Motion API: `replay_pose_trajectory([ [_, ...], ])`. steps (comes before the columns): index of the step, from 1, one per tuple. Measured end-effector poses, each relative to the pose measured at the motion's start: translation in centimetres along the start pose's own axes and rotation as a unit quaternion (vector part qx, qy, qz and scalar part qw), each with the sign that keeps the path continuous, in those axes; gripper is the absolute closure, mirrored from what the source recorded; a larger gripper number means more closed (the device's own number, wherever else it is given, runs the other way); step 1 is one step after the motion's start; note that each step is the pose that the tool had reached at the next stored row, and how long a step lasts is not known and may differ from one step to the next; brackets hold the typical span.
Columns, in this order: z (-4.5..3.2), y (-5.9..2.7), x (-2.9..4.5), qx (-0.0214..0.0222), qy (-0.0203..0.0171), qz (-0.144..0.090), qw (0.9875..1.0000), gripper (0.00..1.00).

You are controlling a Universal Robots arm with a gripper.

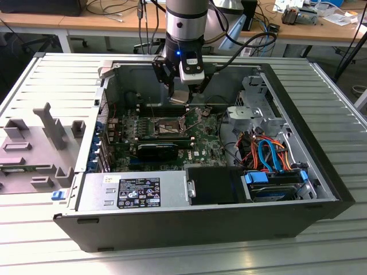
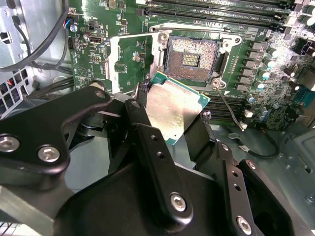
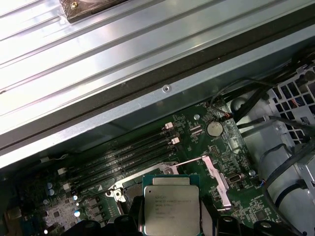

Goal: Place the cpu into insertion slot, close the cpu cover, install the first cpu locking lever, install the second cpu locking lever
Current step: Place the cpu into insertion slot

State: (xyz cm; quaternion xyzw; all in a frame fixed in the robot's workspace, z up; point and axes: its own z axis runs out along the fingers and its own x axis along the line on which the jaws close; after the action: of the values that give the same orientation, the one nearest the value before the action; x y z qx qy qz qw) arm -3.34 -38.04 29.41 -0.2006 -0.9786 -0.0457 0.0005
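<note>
Over the open motherboard, the gripper [image 2: 172, 119] pinches the cpu [image 2: 179, 104] by its edges. Beneath and just ahead lies the bare insertion slot [image 2: 193, 59], with the cpu cover [image 2: 157, 64] swung open.

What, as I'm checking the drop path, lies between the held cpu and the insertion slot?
Nothing: in the second wrist view the stretch from the cpu to the insertion slot is bare; the cpu cover is flipped aside.
</note>
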Motion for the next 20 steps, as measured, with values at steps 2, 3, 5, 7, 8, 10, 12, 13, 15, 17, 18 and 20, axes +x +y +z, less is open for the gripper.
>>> replay_pose_trajectory([
  [2, 0.00, 0.00, 0.00, 0.0000, 0.0000, 0.000, 1.0000, 0.45],
  [3, 0.00, 0.00, 0.00, 0.0000, -0.0001, 0.001, 1.0000, 0.45],
  [5, 0.01, 0.00, 0.00, 0.0000, -0.0001, 0.001, 1.0000, 0.45],
  [7, 0.01, 0.00, 0.00, 0.0000, -0.0001, 0.002, 1.0000, 0.45],
  [8, 0.01, 0.00, 0.00, 0.0000, -0.0001, 0.002, 1.0000, 0.45],
  [10, 0.01, 0.00, 0.00, 0.0000, -0.0002, 0.002, 1.0000, 0.45],
  [12, 0.02, 0.00, 0.00, -0.0001, -0.0002, 0.003, 1.0000, 0.45],
  [13, 0.02, 0.00, 0.00, 0.0000, -0.0003, 0.003, 1.0000, 0.45],
  [15, 0.02, 0.00, 0.00, -0.0001, -0.0003, 0.004, 1.0000, 0.45],
  [17, 0.02, 0.00, 0.00, -0.0001, -0.0003, 0.004, 1.0000, 0.45],
  [18, 0.02, 0.00, 0.00, -0.0001, -0.0004, 0.004, 1.0000, 0.45],
  [20, 0.02, 0.00, 0.00, -0.0001, -0.0004, 0.005, 1.0000, 0.45],
])
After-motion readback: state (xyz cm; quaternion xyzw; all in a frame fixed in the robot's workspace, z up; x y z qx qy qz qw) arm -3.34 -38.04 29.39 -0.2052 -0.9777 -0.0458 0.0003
